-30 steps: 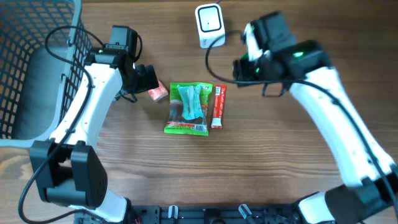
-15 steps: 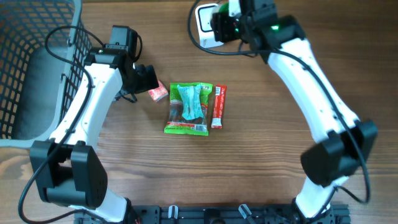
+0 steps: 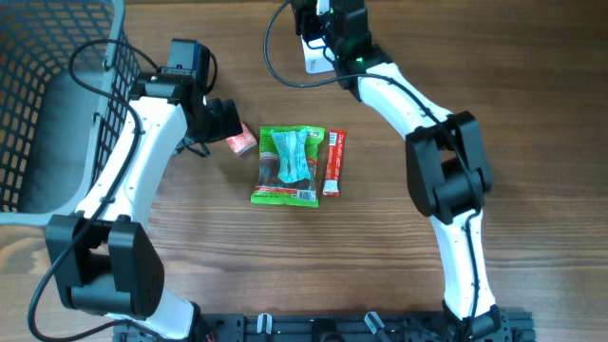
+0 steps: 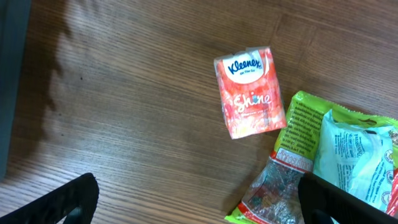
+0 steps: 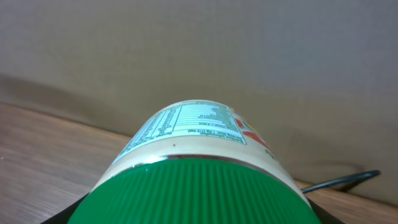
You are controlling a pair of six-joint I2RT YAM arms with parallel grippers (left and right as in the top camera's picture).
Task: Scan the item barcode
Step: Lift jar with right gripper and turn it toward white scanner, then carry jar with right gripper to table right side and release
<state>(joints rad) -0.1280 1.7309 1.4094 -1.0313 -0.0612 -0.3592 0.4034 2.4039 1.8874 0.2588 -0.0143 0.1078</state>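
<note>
The jar is round, with a cream body and a ribbed green lid turned toward the wrist camera. Its label carries a boxed table of fine print, too small to read, and a red mark at its right edge. The right gripper holds the jar between its part-open fingers, lifted clear of the table. Only dark slivers of the fingers show at the lid's lower corners, so the contact itself is hard to see. A white scanner sits just beside those fingers.

The left gripper is spread wide and grips nothing. Ahead of its fingers, nearer the right one, lies an orange tissue pack printed "Kleenex" and "Shine". A green packet lies just beside the pack and reaches down to the right finger.
</note>
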